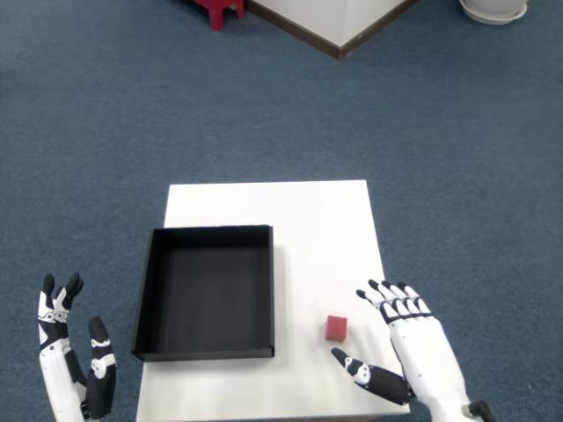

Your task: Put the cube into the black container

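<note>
A white table (308,211) is seen standing on blue carpet (106,114). On its left half a black container (207,301) is placed, a shallow square tray with low walls and nothing inside. The right hand (405,347) is held over the table's right front corner, palm turned towards the centre; its four fingers (387,299) are stretched out and slightly fanned, the thumb (365,374) is spread wide below them, and nothing is grasped or touched. The left hand (70,352) is raised off the table's left edge, fingers extended. The cube (335,328), small and red, is set on the bare tabletop just right of the container's front right corner, near the right hand's fingertips but apart from them.
</note>
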`<state>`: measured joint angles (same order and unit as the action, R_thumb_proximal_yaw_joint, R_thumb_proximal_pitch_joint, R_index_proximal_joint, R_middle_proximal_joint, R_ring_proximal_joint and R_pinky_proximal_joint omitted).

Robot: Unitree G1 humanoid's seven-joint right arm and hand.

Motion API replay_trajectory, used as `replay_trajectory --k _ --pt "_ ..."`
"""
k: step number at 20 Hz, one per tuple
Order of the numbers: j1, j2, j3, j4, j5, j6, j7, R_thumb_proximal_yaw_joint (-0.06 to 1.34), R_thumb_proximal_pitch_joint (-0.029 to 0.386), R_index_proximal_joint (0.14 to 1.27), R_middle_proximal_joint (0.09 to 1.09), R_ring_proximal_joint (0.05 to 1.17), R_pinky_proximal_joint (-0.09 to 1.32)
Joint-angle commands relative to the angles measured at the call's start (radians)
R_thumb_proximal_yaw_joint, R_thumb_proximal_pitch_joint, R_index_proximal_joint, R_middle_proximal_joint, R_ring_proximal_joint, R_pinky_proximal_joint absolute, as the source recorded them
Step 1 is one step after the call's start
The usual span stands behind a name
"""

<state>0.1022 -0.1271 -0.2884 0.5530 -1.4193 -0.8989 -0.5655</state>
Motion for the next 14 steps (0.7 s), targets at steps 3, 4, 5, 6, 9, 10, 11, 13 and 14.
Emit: replay_trajectory --k 3,4,5,6,9,10,11,13,14 --pt "-0.045 0.014 -0.007 -0.050 0.035 0.033 0.022 0.38 -0.006 0.32 0.16 0.17 -0.03" --pt "-0.046 0.017 -0.005 -0.045 0.032 0.040 0.025 0.38 -0.005 0.32 0.16 0.17 -0.03" --pt "-0.047 0.018 -0.005 -0.039 0.028 0.046 0.027 0.38 -0.005 0.33 0.16 0.17 -0.03" --pt "-0.052 0.019 -0.004 -0.034 0.024 0.052 0.029 0.37 -0.005 0.33 0.16 0.17 -0.03" --pt "-0.070 0.018 -0.003 -0.007 0.014 0.067 0.031 0.37 -0.005 0.34 0.16 0.17 -0.03" --pt "-0.075 0.017 -0.002 0.002 0.010 0.070 0.031 0.37 -0.005 0.34 0.16 0.17 -0.03" --pt "-0.079 0.015 0.000 0.009 0.005 0.072 0.031 0.37 -0.005 0.35 0.17 0.17 -0.03" --pt "-0.085 0.012 0.003 0.020 -0.004 0.075 0.031 0.37 -0.005 0.35 0.17 0.18 -0.03" --pt "-0.090 0.012 0.004 0.026 -0.007 0.078 0.031 0.37 -0.005 0.35 0.17 0.18 -0.03"
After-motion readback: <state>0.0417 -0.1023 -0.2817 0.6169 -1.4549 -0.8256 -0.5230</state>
